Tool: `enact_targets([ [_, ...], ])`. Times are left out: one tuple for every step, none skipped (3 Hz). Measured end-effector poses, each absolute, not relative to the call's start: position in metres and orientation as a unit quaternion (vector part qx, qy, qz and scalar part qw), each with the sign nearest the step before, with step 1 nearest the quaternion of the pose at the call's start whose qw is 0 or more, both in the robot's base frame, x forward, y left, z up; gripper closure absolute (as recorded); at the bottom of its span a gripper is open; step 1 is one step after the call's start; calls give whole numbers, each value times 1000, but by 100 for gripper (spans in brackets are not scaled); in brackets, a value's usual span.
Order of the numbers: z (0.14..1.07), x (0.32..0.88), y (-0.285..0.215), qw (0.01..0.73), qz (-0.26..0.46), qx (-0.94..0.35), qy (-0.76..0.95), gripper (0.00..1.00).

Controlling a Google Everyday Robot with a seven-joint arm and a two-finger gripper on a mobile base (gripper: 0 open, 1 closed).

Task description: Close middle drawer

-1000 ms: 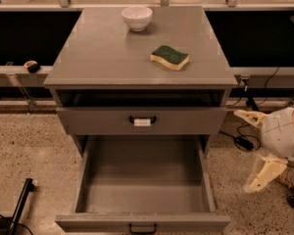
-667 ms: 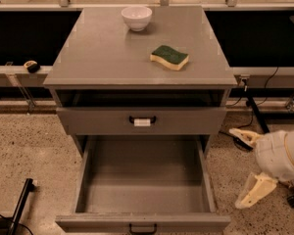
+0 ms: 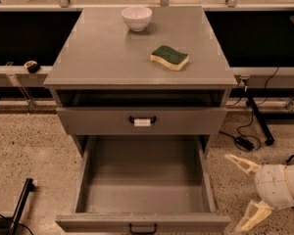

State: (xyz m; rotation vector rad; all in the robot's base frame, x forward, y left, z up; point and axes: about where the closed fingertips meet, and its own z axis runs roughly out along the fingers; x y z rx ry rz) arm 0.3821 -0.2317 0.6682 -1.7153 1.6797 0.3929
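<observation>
The middle drawer (image 3: 143, 180) is pulled far out of the grey cabinet (image 3: 112, 58). Its deep grey box is empty, and its flat front (image 3: 186, 223) with a small dark loop handle (image 3: 142, 227) is at the bottom edge of the view. My gripper (image 3: 233, 193) is low on the right, beside the drawer's front right corner and apart from it. Its two cream fingers (image 3: 241, 163) are spread open with nothing between them.
Above the open drawer is a drawer front (image 3: 88, 121) whose handle carries a white tag (image 3: 142, 122). A white bowl (image 3: 136, 17) and a green-yellow sponge (image 3: 170, 57) sit on the cabinet top. Cables (image 3: 242, 142) lie on the speckled floor to the right, and a black pole (image 3: 22, 204) is at the lower left.
My gripper has moved down and to the left, closer to the open drawer's front right corner. The drawer has not moved.
</observation>
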Motion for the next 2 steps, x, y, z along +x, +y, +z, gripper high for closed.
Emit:
enact_targets([
  [666, 380, -229, 346, 153, -668, 641, 0],
  [646, 368, -222, 340, 150, -685, 627, 0],
])
